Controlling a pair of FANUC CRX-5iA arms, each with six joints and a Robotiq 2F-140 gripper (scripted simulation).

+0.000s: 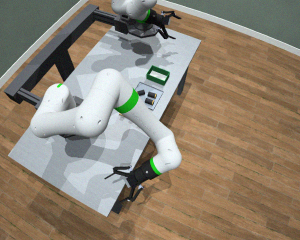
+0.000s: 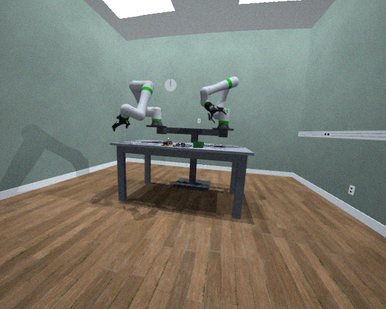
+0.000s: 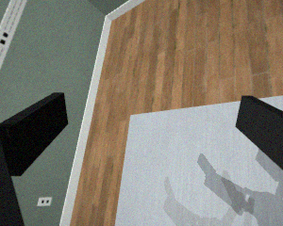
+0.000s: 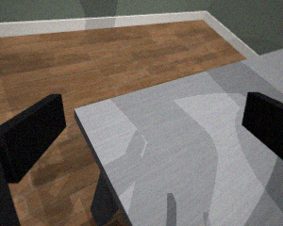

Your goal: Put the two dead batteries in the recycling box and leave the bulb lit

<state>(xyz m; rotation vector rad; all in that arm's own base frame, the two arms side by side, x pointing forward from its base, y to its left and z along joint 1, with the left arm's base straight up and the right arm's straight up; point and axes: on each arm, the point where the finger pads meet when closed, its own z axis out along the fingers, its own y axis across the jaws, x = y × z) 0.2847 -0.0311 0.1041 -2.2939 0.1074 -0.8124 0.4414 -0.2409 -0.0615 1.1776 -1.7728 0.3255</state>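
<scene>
Three dark batteries [image 1: 149, 96] show from above, lying on their sides on a shallow tray [image 1: 145, 86] [image 2: 187, 146]. Two of them lie near each other with orange ends pointing the same way, while the third lies at a different angle close to the white arm that crosses my view. I can't tell from here which ones are dead, and I can't account for all six. Just beside the tray, the green recycling box [image 1: 155, 80] [image 2: 198, 144] stands upright on the grey tabletop [image 1: 75, 175] [image 2: 233, 149] [image 3: 160, 151] [image 4: 189, 141], its top open and its inside pale. On the other side of the tray, a small yellow glow marks the bulb [image 2: 168, 138], which looks lit to me from the exterior; the parts beneath it are too small to make out. My right arm [image 1: 101, 103] [image 2: 145, 101] stretches over that area in the top view and hides much of it, leaving an orange sliver [image 1: 121, 114] showing at its edge. Its hand, the right hand [image 1: 112, 189] [image 2: 121, 128] [image 4: 154, 109], is wide open and holds nothing, poised above the table's edge well apart from the batteries. My left hand [image 1: 177, 28] [image 2: 219, 116] [image 3: 152, 109] is likewise spread wide and holding nothing, up above the other end of the table, beyond the box. Behind the table, a dark beam [image 1: 52, 49] [image 2: 183, 131] carries both arms, with brown wood flooring [image 1: 235, 129] [image 2: 186, 259] [image 3: 179, 61] [image 4: 108, 61] all around.
</scene>
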